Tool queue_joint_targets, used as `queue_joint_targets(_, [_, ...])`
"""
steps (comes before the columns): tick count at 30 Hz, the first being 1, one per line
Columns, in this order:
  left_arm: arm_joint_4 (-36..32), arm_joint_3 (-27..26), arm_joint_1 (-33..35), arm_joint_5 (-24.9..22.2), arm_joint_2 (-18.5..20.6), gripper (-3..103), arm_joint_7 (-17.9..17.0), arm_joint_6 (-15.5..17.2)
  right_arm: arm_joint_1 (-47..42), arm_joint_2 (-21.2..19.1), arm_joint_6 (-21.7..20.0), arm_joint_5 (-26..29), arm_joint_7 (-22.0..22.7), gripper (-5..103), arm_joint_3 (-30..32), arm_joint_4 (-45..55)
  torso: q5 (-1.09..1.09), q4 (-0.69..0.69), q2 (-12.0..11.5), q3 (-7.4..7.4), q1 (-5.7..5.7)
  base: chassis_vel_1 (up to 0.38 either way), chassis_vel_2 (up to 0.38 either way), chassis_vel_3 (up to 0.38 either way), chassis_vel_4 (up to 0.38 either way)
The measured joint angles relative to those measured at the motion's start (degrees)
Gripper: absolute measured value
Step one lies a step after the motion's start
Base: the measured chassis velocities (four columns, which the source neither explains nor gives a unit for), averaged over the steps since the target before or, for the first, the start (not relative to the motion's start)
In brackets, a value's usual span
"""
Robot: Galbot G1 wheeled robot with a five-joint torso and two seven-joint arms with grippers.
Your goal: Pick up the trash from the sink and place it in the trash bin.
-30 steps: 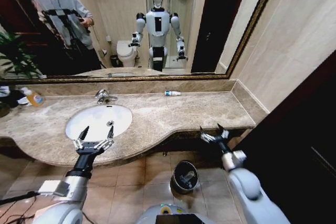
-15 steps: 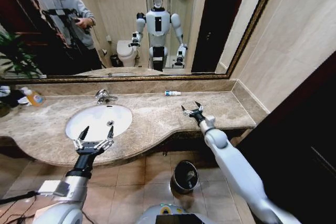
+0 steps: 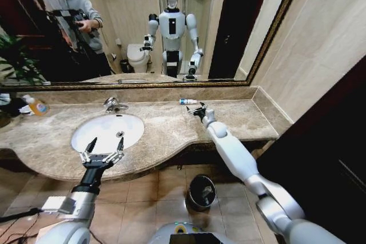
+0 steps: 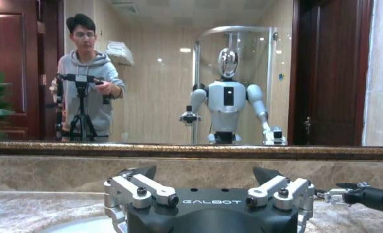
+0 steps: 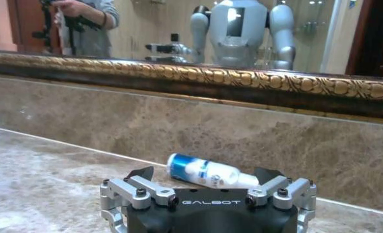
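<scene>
A blue-and-white tube [image 3: 187,102] of trash lies on the beige counter against the back wall, right of the sink [image 3: 97,132]. My right gripper [image 3: 196,108] reaches over the counter, open, just short of the tube. In the right wrist view the tube [image 5: 208,174] lies straight ahead of the spread fingers of the right gripper [image 5: 204,180]. My left gripper [image 3: 102,150] hangs open over the front rim of the white basin; the left wrist view shows its fingers [image 4: 143,174] spread. The black trash bin [image 3: 201,192] stands on the floor below the counter.
A chrome tap [image 3: 112,105] stands behind the basin. An orange soap bottle [image 3: 36,106] sits at the counter's far left. A mirror runs along the back wall. The tiled side wall closes off the counter's right end.
My right arm has swung from the counter's front edge and stretched across the counter to the tube at the back wall. The left arm has not moved.
</scene>
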Motion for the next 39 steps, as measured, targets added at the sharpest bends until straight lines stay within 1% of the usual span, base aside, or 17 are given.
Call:
queue_joint_targets(2, [0.0, 0.0, 0.0, 0.0, 0.0, 100, 0.0, 0.0, 0.2, 0.0, -0.1, -0.5, 0.2, 100, 0.7, -0.8, 0.00, 0.00, 0.0, 0.00, 0.00, 0.000, 0.000, 0.000, 0.000])
queue_joint_targets(3, [0.0, 0.0, 0.0, 0.0, 0.0, 100, 0.0, 0.0, 0.8, 0.1, -0.1, -1.1, 0.3, 100, 1.1, -2.0, 0.01, -0.04, 0.0, 0.00, 0.00, 0.000, 0.000, 0.000, 0.000])
queue_joint_targets(4, [0.0, 0.0, 0.0, 0.0, 0.0, 100, 0.0, 0.0, 0.8, 0.1, -0.1, -1.1, 0.3, 100, 1.1, -2.0, 0.01, -0.04, 0.0, 0.00, 0.00, 0.000, 0.000, 0.000, 0.000])
queue_joint_targets(5, [0.0, 0.0, 0.0, 0.0, 0.0, 100, 0.0, 0.0, 2.1, 0.9, 0.0, -1.7, 0.4, 100, 1.4, -4.1, -0.01, -0.07, 0.0, 0.00, -0.01, 0.000, 0.000, 0.000, 0.000])
queue_joint_targets(6, [0.0, 0.0, 0.0, 0.0, 0.0, 100, 0.0, 0.0, 3.3, 1.9, 0.2, -2.2, 0.4, 100, 1.4, -5.8, 0.01, -0.04, 0.0, 0.00, -0.01, 0.000, 0.000, 0.000, 0.000])
queue_joint_targets(7, [0.0, 0.0, 0.0, 0.0, 0.0, 100, 0.0, 0.0, 4.4, 2.7, 0.4, -2.5, 0.3, 100, 1.4, -7.5, 0.01, -0.04, 0.0, 0.00, -0.01, 0.000, 0.000, 0.000, 0.000])
queue_joint_targets(8, [0.0, 0.0, 0.0, 0.0, 0.0, 100, 0.0, 0.0, 4.4, 2.7, 0.4, -2.5, 0.3, 100, 1.4, -7.5, 0.01, -0.04, 0.0, 0.00, -0.01, 0.000, 0.000, 0.000, 0.000])
queue_joint_targets(11, [0.0, 0.0, 0.0, 0.0, 0.0, 100, 0.0, 0.0, 7.8, 5.5, 1.1, -3.0, -0.5, 100, 1.6, -12.8, 0.00, 0.00, 0.0, 0.00, 0.00, 0.000, 0.000, 0.000, 0.000])
queue_joint_targets(12, [0.0, 0.0, 0.0, 0.0, 0.0, 100, 0.0, 0.0, 7.8, 5.5, 1.1, -3.0, -0.5, 100, 1.6, -12.8, 0.00, 0.00, 0.0, 0.00, 0.00, 0.000, 0.000, 0.000, 0.000])
queue_joint_targets(16, [0.0, 0.0, 0.0, 0.0, 0.0, 100, 0.0, 0.0, 11.1, 8.3, 2.1, -3.5, -1.4, 100, 2.8, -18.5, 0.00, -0.02, 0.0, 0.00, 0.00, 0.000, 0.000, 0.000, 0.000])
queue_joint_targets(17, [0.0, 0.0, 0.0, 0.0, 0.0, 100, 0.0, 0.0, 11.1, 8.3, 2.1, -3.5, -1.4, 100, 2.8, -18.5, 0.00, -0.02, 0.0, 0.00, 0.00, 0.000, 0.000, 0.000, 0.000])
queue_joint_targets(20, [0.0, 0.0, 0.0, 0.0, 0.0, 100, 0.0, 0.0, 13.2, 10.3, 3.6, -4.5, -2.3, 100, 3.8, -22.9, -0.01, -0.01, 0.0, 0.00, 0.00, 0.000, 0.000, 0.000, 0.000])
queue_joint_targets(27, [0.0, 0.0, 0.0, 0.0, 0.0, 100, 0.0, 0.0, 15.4, 12.7, 5.3, -5.6, -3.7, 100, 5.1, -29.1, 0.00, -0.01, 0.0, 0.00, 0.00, 0.000, 0.000, 0.000, 0.000])
queue_joint_targets(33, [0.0, 0.0, 0.0, 0.0, 0.0, 100, 0.0, 0.0, 15.2, 13.3, 5.2, -5.7, -4.2, 100, 5.2, -30.0, 0.00, -0.01, 0.0, -0.01, 0.00, 0.000, 0.000, 0.000, 0.000])
queue_joint_targets(39, [0.0, 0.0, 0.0, 0.0, 0.0, 100, 0.0, 0.0, 13.0, 11.5, 3.9, -4.0, -4.2, 100, 3.8, -26.5, 0.00, -0.02, 0.0, -0.01, -0.01, 0.000, 0.000, 0.000, 0.000])
